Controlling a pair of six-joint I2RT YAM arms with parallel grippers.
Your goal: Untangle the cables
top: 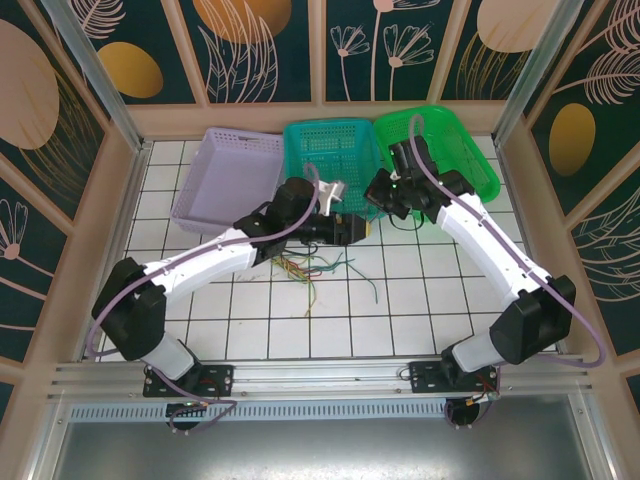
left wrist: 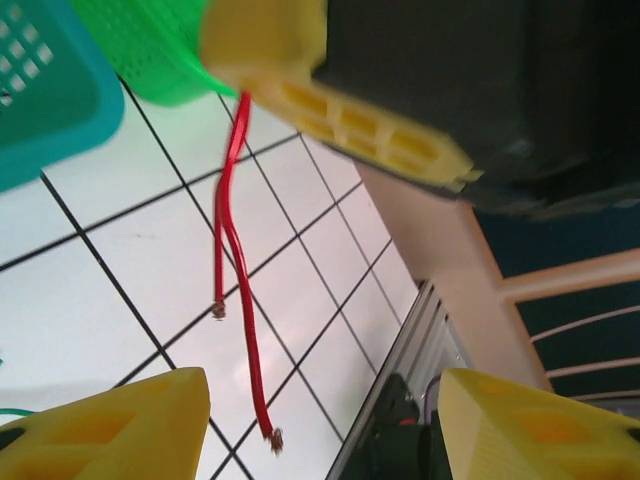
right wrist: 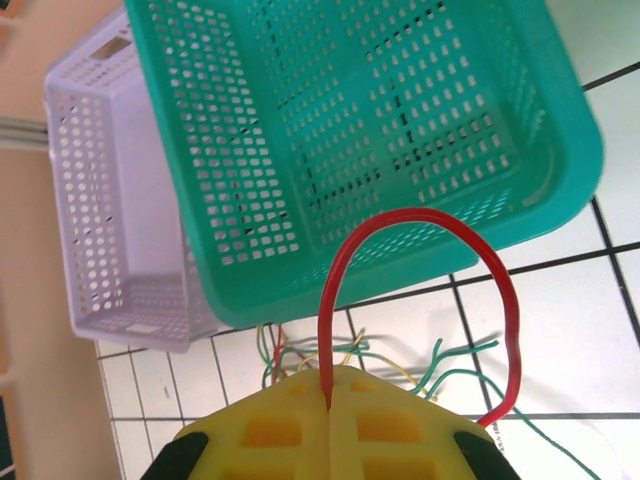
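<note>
The right gripper [right wrist: 330,400] is pinched shut on a red cable [right wrist: 420,213], which arches up in a loop in front of the near rim of the teal basket [right wrist: 400,120]. From the left wrist, the cable's two loose ends hang down from those fingers in front of bare white tiles. The left gripper [left wrist: 322,400] stands partly open and holds nothing, close beside the other gripper. The other cables [top: 305,268] lie in a loose heap on the table [top: 420,310], just in front of the teal basket and beside the left arm. A purple basket [top: 225,175] and a green basket [top: 445,150] sit close on either side of the teal one, lining the far edge. The near tiles, between heap and arm bases, are open
</note>
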